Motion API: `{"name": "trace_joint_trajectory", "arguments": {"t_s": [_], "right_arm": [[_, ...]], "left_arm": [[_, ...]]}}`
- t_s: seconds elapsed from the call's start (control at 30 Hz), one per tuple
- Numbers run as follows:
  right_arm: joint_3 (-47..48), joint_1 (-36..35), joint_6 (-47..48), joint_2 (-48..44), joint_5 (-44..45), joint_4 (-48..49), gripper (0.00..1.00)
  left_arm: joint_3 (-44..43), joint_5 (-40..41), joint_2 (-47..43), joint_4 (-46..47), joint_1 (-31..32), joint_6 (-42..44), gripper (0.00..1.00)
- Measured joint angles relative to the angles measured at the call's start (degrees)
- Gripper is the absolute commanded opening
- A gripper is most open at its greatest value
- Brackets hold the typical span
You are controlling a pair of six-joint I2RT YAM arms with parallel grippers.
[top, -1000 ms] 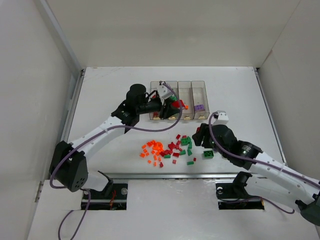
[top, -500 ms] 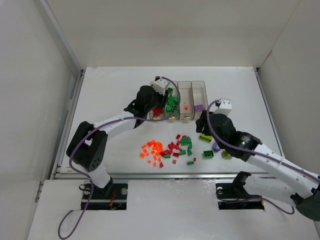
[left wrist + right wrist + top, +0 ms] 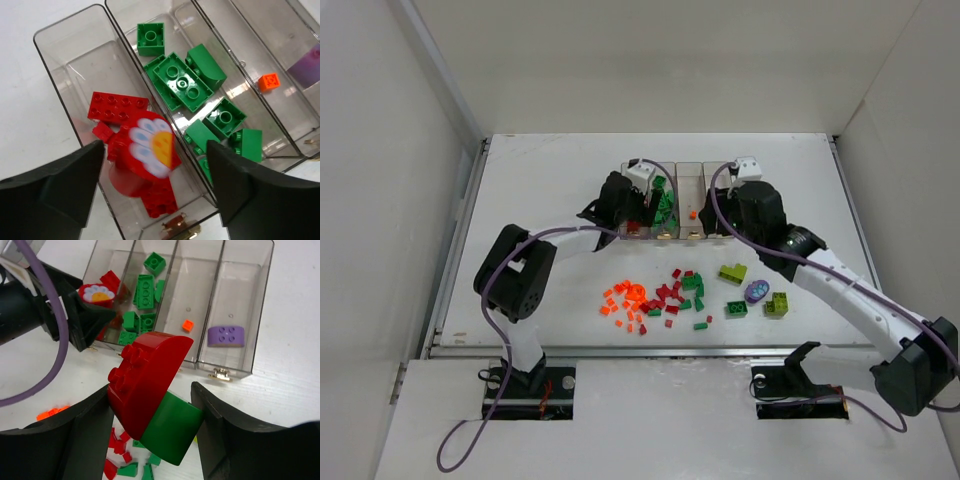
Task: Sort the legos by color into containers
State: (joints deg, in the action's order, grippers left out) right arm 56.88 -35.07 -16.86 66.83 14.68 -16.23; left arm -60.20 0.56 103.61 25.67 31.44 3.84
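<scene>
Action at the bins (image 3: 250,290): left claw (image 3: 155,150) hangs spread over the leftmost one, with a red flower piece (image 3: 150,152) down inside among red bricks (image 3: 117,106). Right claw (image 3: 150,390) pinches a red-and-green brick (image 3: 145,375) close by the bins. Loose bricks (image 3: 660,295) dot the table (image 3: 540,200).

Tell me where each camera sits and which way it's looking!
Top: above and behind the arms, looking down at the table and bins; left arm and right arm show.
Left wrist: on the left arm, looking down into the bins; the open left end effector frames a red flower piece.
Right wrist: on the right arm, facing the bins; the right end effector grips a red and green brick.
Shared: both wrist views show the flower piece and green bricks.
</scene>
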Motion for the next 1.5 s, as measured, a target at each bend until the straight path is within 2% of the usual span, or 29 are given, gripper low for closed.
{"name": "trace_joint_trajectory", "arguments": {"t_s": [0.1, 0.2, 0.27, 0.37, 0.47, 0.57, 0.77, 0.87, 1.0, 1.07, 1.13, 1.3, 1.5], "right_arm": [[1.4, 1.7, 3.0, 1.3, -5.2, 0.6, 0.0], [1.9, 2.7, 5.5, 2.2, -11.1, 0.9, 0.0], [1.9, 3.7, 6.5, 2.3, -15.4, 0.9, 0.0], [1.9, 6.0, 7.3, 2.3, -22.3, 0.9, 0.0], [1.9, 8.5, 8.2, 2.1, -29.4, 0.9, 0.0], [1.9, 10.2, 9.5, 1.0, -36.9, 0.9, 0.02], [1.9, 9.8, 11.6, -0.1, -51.1, 1.0, 0.06], [1.9, 8.2, 13.1, -0.2, -52.1, -0.6, 0.06], [1.4, 4.8, 14.9, -1.5, -52.2, -2.7, 0.06], [1.4, 3.8, 15.4, -2.0, -52.2, -3.5, 0.06], [1.4, 3.2, 15.6, -2.0, -51.8, -4.4, 0.06], [1.4, 2.4, 16.0, -0.4, -50.9, -6.3, 0.05], [1.4, 2.3, 16.1, 2.4, -49.0, -7.9, 0.03]], "left_arm": [[-1.4, 0.0, 0.4, -0.4, -0.2, 0.4, 0.93], [-2.7, 0.0, 0.3, -0.7, -0.4, 1.6, 0.93], [-2.7, -0.4, 0.1, -0.7, -0.4, 3.3, 0.89], [-0.1, -4.0, -3.4, 0.0, -0.8, 9.8, 0.88], [6.0, -11.8, -11.6, 0.5, -1.3, 19.9, 0.82], [8.2, -24.2, -18.9, -0.3, -2.0, 29.9, 0.81], [-0.6, -47.3, -21.7, -14.3, -2.3, 46.7, 0.81], [-6.3, -54.0, -21.3, -25.0, -2.2, 55.8, 0.78], [-10.3, -57.7, -21.2, -37.9, -1.4, 70.5, 0.78], [-10.4, -58.0, -21.4, -43.8, -0.5, 78.1, 0.75], [-10.4, -58.2, -21.4, -48.1, 0.8, 83.8, 0.67], [-10.4, -58.4, -21.9, -52.7, 3.5, 92.1, 0.67], [-10.4, -58.6, -22.9, -53.7, 4.6, 95.8, 0.67]]}}
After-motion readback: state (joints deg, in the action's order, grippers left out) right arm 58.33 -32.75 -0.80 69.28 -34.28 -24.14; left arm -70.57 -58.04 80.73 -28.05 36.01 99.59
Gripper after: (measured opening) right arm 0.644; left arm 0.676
